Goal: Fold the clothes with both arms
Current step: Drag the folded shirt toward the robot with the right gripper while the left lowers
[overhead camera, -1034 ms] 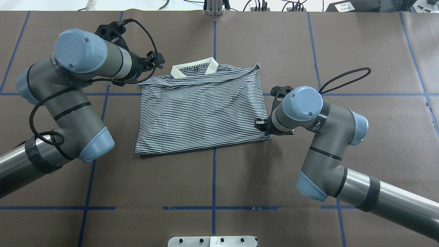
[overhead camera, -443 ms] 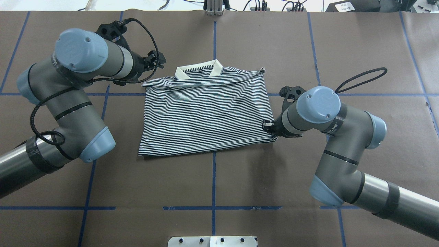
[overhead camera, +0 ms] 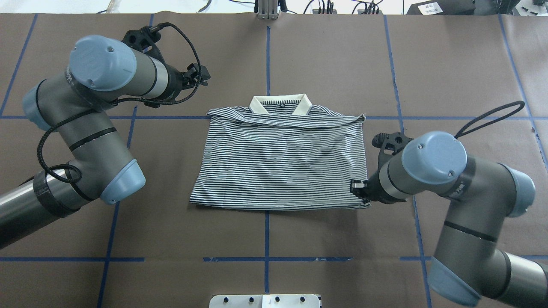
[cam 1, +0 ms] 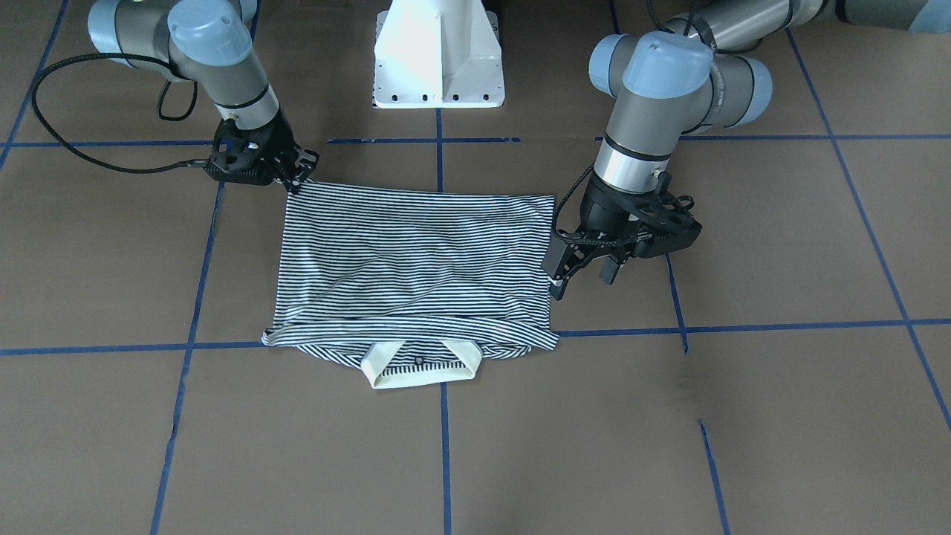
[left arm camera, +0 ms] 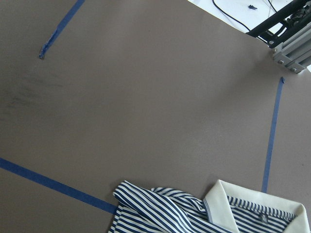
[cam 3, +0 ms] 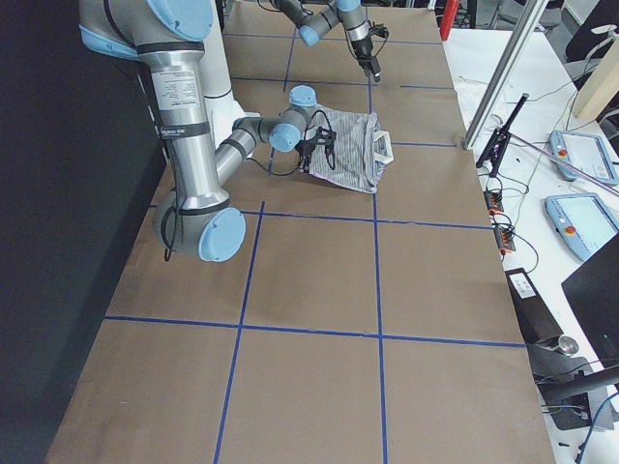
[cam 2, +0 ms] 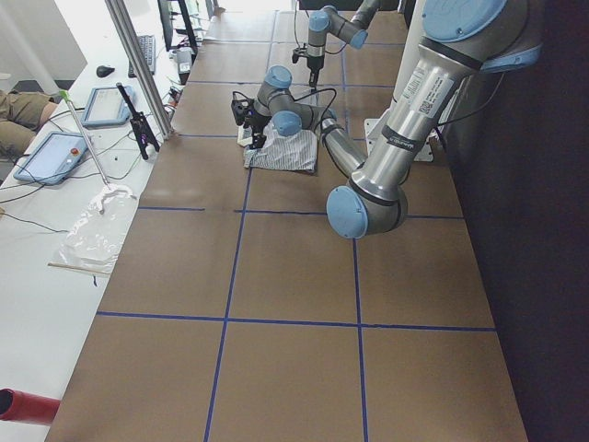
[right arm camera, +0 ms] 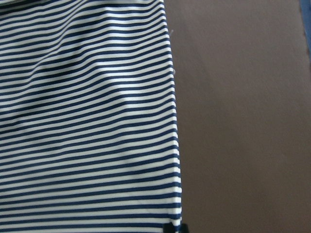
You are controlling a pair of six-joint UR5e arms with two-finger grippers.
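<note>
The striped polo shirt (overhead camera: 282, 162) lies folded and flat on the brown table, its cream collar (overhead camera: 280, 104) on the far side. My right gripper (overhead camera: 358, 188) is low at the shirt's near right corner and shut on the cloth; the front view shows it pinching that corner (cam 1: 297, 178). The right wrist view shows the shirt's edge (right arm camera: 87, 121) with a black fingertip (right arm camera: 175, 228) at the bottom. My left gripper (overhead camera: 201, 76) is open, empty and raised, off the shirt's far left corner; it also shows in the front view (cam 1: 583, 276). The left wrist view looks down on the collar (left arm camera: 252, 206).
The table (overhead camera: 299, 51) is covered in brown paper with blue tape lines (overhead camera: 267, 239). The white pedestal base (cam 1: 438, 56) stands at the near middle edge. A metal post (overhead camera: 267, 10) and cables sit along the far edge. A side bench holds tablets (cam 2: 55, 157).
My right gripper has dragged the shirt to the right and toward the robot. The whole shirt slid away from the left gripper, which stayed almost where it was.
</note>
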